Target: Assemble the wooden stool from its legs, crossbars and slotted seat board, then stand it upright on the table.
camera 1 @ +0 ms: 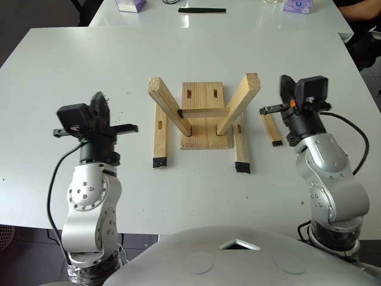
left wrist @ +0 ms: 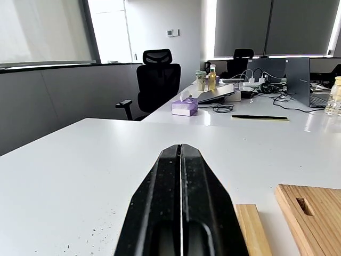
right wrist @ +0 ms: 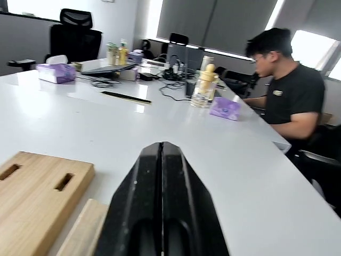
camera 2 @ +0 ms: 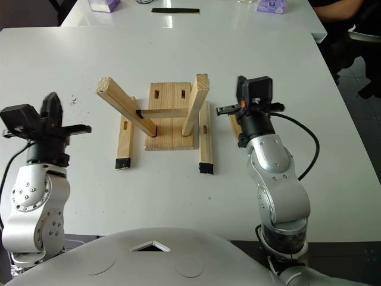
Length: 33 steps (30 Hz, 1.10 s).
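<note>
The right gripper [camera 2: 240, 81] hid part of the loose crossbar [camera 1: 272, 130] — and the seat board [left wrist: 314, 213] ran off the left wrist view's edge.

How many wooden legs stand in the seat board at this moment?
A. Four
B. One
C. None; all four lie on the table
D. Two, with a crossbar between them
D: the left standing leg and the right standing leg rise tilted from the seat board, joined by a crossbar. The left lying leg and the right lying leg rest flat on the table.
</note>
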Motion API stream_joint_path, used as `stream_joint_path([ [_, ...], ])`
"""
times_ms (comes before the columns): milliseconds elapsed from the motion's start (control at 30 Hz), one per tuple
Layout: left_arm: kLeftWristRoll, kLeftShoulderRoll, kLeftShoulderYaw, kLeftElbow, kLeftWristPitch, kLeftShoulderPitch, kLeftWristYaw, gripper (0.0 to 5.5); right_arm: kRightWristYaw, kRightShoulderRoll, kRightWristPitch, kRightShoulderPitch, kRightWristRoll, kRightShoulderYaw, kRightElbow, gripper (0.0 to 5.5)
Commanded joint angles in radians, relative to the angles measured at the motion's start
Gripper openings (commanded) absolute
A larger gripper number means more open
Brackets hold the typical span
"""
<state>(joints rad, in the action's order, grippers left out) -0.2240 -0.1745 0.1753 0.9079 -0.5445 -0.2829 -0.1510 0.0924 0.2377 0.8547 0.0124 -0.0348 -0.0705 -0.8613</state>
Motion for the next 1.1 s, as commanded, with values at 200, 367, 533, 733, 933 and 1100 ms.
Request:
stream_joint_path([
  [200, -0.021, -0.066, -0.266, -0.010, -0.041, 0.071, 0.199, 0.00, -0.143, -0.035, 0.026, -0.087, -0.059, -0.214, -0.058, 0.01],
  [367, 0.001, -0.059, -0.398, -0.054, -0.028, 0.130, 0.262, 0.00, -0.365, -0.018, 0.036, -0.170, -0.197, -0.394, -0.012, 0.01],
  [533, 0.001, -0.095, -0.334, -0.071, -0.011, 0.100, 0.304, 0.00, -0.377, 0.019, 0.010, -0.148, -0.165, -0.342, 0.046, 0.01],
  [733, -0.026, -0.103, -0.227, -0.111, 0.006, 0.063, 0.319, 0.00, -0.413, 0.090, -0.067, -0.107, -0.158, -0.117, 0.091, 0.01],
  [933, -0.299, -0.152, 0.170, -0.184, -0.024, 0.077, 0.390, 0.00, -0.572, 0.173, -0.129, -0.306, -0.318, 0.163, 0.311, 0.01],
  [1100, -0.612, -0.293, 0.280, -0.275, -0.154, 0.397, 0.426, 0.00, -0.692, 0.116, -0.028, -0.584, -0.654, 0.281, 0.453, 0.01],
])
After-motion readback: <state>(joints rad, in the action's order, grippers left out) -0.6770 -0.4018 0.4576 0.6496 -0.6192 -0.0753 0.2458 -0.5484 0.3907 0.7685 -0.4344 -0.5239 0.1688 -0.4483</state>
